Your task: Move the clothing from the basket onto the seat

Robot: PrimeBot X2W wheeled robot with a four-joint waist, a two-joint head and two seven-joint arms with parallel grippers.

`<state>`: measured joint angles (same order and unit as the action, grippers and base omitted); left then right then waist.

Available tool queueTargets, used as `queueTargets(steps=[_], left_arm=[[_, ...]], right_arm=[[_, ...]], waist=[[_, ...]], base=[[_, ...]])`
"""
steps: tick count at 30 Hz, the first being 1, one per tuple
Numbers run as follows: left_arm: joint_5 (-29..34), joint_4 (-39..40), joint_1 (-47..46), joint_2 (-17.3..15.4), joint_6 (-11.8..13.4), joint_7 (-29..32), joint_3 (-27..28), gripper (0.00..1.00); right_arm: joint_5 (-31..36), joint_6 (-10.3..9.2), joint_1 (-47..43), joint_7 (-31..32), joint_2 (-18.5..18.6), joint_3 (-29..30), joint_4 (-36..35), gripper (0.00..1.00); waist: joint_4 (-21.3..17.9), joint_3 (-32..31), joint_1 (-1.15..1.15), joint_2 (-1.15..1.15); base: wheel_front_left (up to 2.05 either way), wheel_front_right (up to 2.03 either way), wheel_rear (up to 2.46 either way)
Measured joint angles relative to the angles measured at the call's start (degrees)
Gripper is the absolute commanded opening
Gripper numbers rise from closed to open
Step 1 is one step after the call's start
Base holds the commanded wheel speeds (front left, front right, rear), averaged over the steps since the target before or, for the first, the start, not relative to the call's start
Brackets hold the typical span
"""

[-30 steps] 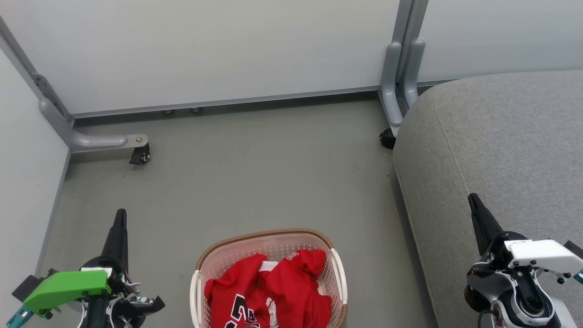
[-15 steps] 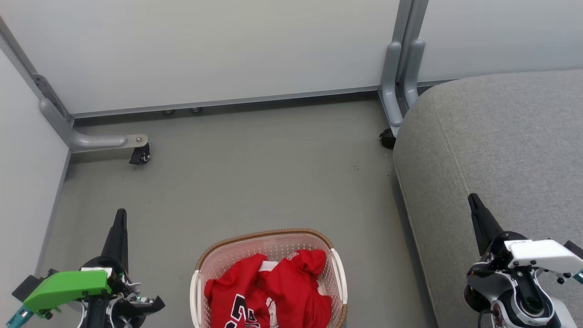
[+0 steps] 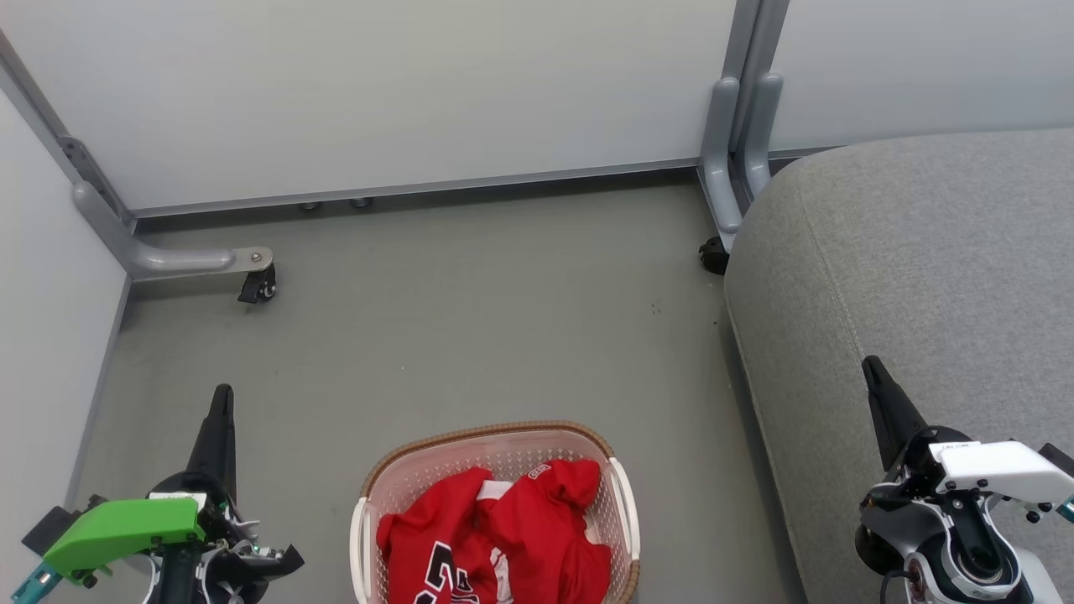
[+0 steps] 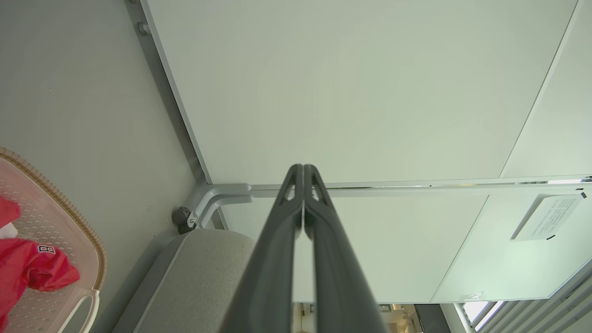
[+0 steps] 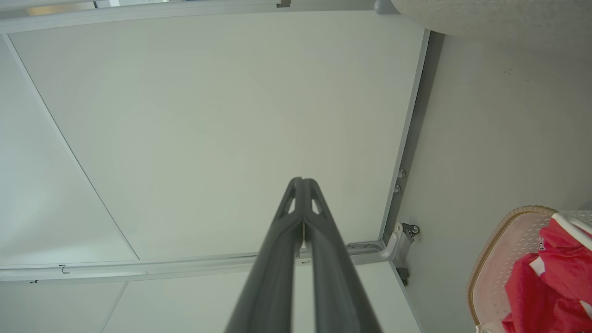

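Nothing is moved yet. Near left, the left claw [image 3: 221, 401] hangs pinched closed and empty above the floor [image 3: 470, 319]. The red jerseys [image 3: 512, 537] lie bunched in the basket [image 3: 470, 435] at near centre. The grey seat [image 3: 923, 252] on the right carries no clothing, and the right claw [image 3: 874, 373] over it is likewise closed and empty. Nothing has shifted since the earlier frame.

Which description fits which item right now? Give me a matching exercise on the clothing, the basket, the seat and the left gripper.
Things:
1. the clothing
2. the basket
3. the seat
4. the left gripper

Descriptions:
A. shut, holding nothing
B. cream with a brown rim, standing on the floor
C. red, piled in the basket
D. light grey, to the robot's right

Pairs: 1-C, 2-B, 3-D, 4-A.
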<state>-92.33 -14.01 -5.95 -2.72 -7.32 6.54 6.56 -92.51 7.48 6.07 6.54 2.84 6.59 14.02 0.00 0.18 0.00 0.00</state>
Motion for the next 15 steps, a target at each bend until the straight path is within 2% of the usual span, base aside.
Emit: queueTargets(steps=[15], left_arm=[[0.0, 0.0, 0.0, 0.0, 0.0, 0.0, 0.0, 0.0]], right_arm=[[0.0, 0.0, 0.0, 0.0, 0.0, 0.0, 0.0, 0.0]], waist=[[0.0, 0.0, 0.0, 0.0]], base=[[0.0, 0.0, 0.0]])
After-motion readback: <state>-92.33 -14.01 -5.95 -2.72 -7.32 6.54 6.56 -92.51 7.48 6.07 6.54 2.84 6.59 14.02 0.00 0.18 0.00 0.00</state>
